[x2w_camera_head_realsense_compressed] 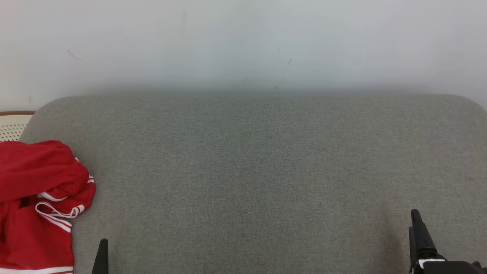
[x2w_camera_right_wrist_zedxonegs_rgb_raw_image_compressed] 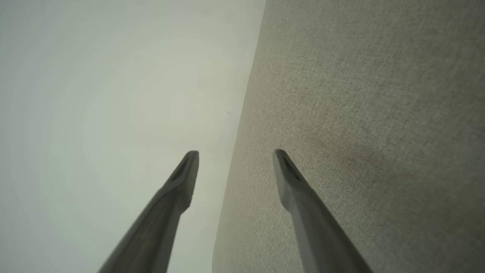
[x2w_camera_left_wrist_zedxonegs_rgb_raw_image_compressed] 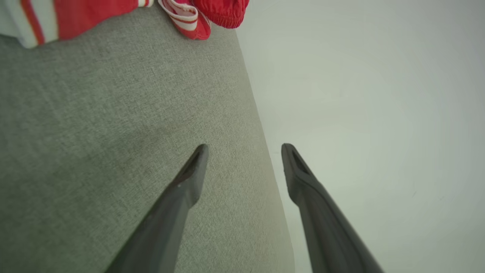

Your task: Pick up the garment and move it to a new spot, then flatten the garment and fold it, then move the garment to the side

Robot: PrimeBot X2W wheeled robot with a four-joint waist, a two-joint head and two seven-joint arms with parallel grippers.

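Left gripper (x2w_camera_left_wrist_zedxonegs_rgb_raw_image_compressed: 244, 149), right gripper (x2w_camera_right_wrist_zedxonegs_rgb_raw_image_compressed: 235, 155): jaws spread wide, empty; red striped garment (x2w_camera_head_realsense_compressed: 38, 190) crumpled at left of grey cushion (x2w_camera_head_realsense_compressed: 266, 171). Best pinched at two separate edges.

Coarse matt woven cushion (x2w_camera_head_realsense_compressed: 266, 171); smooth cloth garment (x2w_camera_head_realsense_compressed: 34, 179).

Head view: the red garment (x2w_camera_head_realsense_compressed: 36, 205) ran off the left and bottom edges, and in the left wrist view the top edge cropped it. The bottom edge cut the left gripper (x2w_camera_head_realsense_compressed: 102, 258) to a single finger tip and the right gripper (x2w_camera_head_realsense_compressed: 416, 228) at its base. A cream perforated object (x2w_camera_head_realsense_compressed: 13, 125), cropped at the left behind the grey cushion (x2w_camera_head_realsense_compressed: 266, 171), could not be identified. Specks on the wall (x2w_camera_head_realsense_compressed: 243, 45) were too small to tell.
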